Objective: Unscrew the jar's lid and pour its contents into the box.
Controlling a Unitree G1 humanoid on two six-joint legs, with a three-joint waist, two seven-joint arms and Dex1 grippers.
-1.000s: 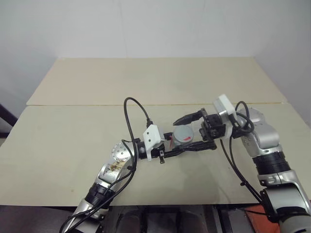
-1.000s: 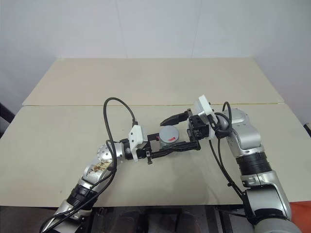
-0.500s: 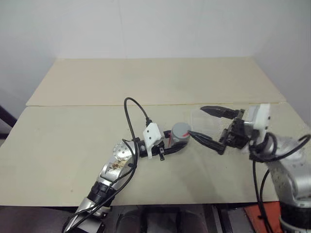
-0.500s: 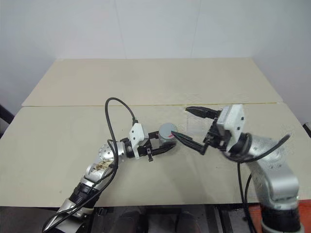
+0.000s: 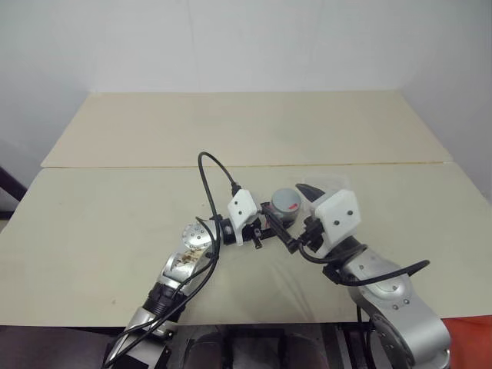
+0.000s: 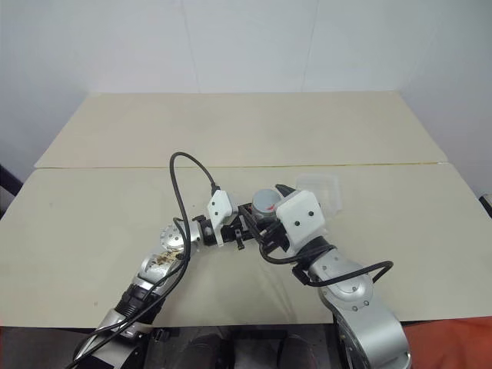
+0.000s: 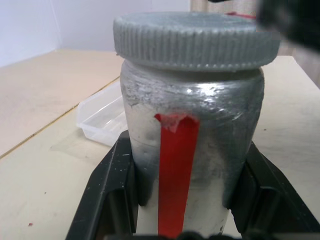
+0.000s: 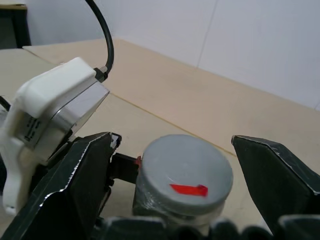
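Pale beige worktop (image 5: 115,200) runs back to a white wall, and above its middle the left gripper (image 7: 187,197) has its jaws clamped on the jar (image 7: 192,150), held upright with the grey lid (image 8: 185,167) screwed on and a red mark on top. Just beside it the right gripper (image 8: 172,175) has its jaws spread wide, one on each side of the lid, touching nothing. To the right of the jar, the clear box (image 6: 321,188) lies on the worktop.

We see the jar (image 7: 192,145) looking shiny and silvery, the lid (image 7: 195,40) dull grey with ridges, the box (image 7: 102,117) clear plastic, the tabletop (image 5: 115,215) smooth and matt.
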